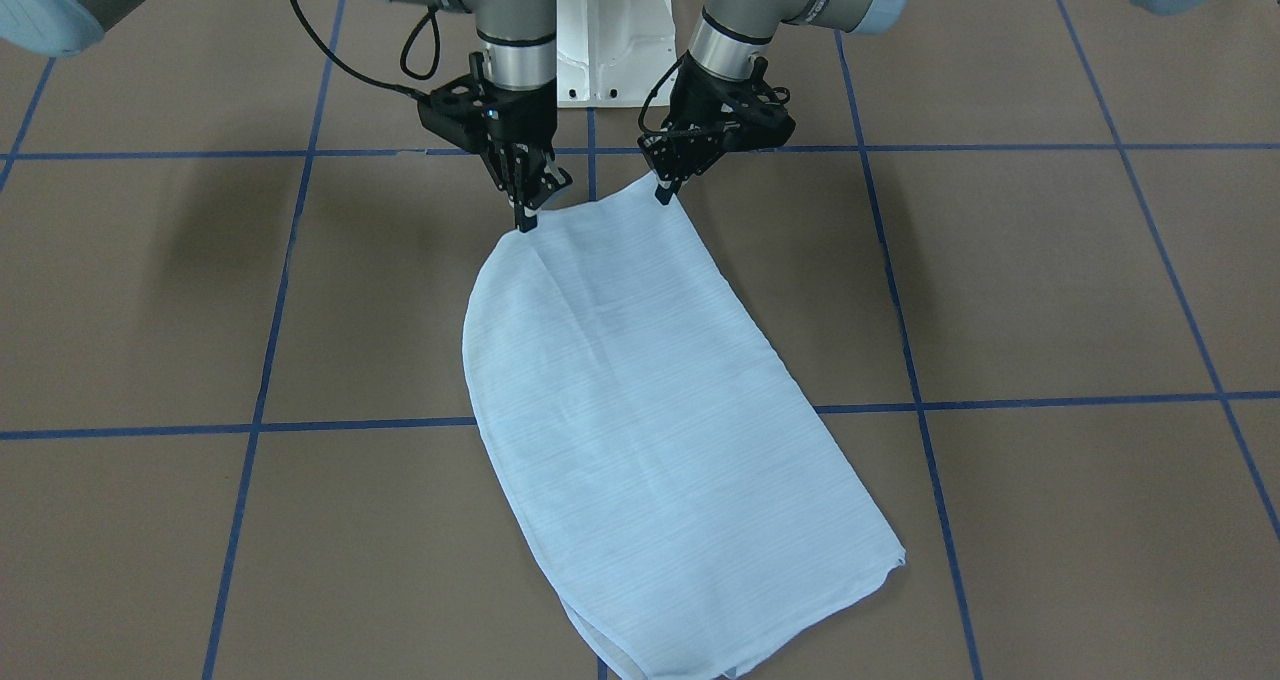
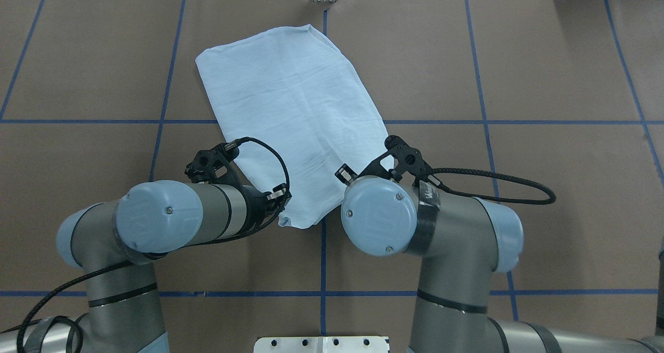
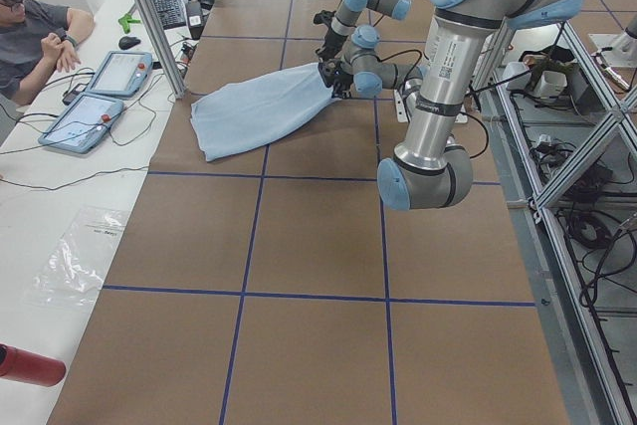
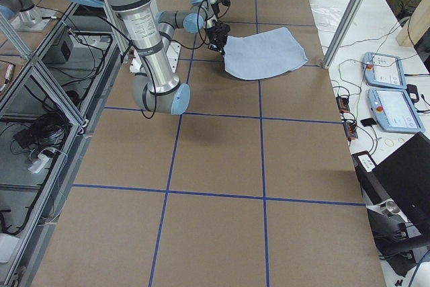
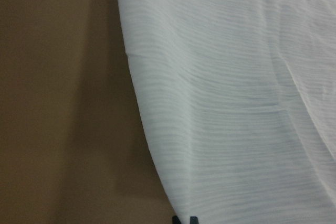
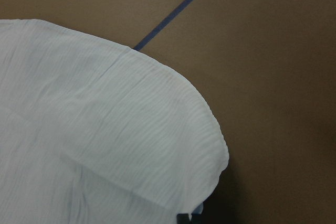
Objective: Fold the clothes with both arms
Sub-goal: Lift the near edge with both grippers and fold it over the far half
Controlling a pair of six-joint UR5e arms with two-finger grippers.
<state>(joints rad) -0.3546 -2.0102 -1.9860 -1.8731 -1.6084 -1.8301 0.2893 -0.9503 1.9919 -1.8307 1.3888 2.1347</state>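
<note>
The pale-blue cloth lies folded into a long panel on the brown table, slanting away from the robot. It also shows in the overhead view (image 2: 290, 104). My left gripper (image 1: 663, 196) is shut on one near corner of the cloth. My right gripper (image 1: 527, 222) is shut on the other near corner. Both corners are raised slightly off the table. In the overhead view the left gripper (image 2: 281, 203) shows at the cloth's near edge, and the right one is hidden under its wrist. The wrist views show cloth (image 5: 236, 103) (image 6: 105, 140) right at the fingertips.
The white pedestal base (image 1: 610, 40) stands just behind the grippers. Blue tape lines (image 1: 260, 425) grid the table. An operator (image 3: 30, 37) sits past the far edge with two teach pendants (image 3: 100, 97). A red bottle (image 3: 25, 365) lies at that side.
</note>
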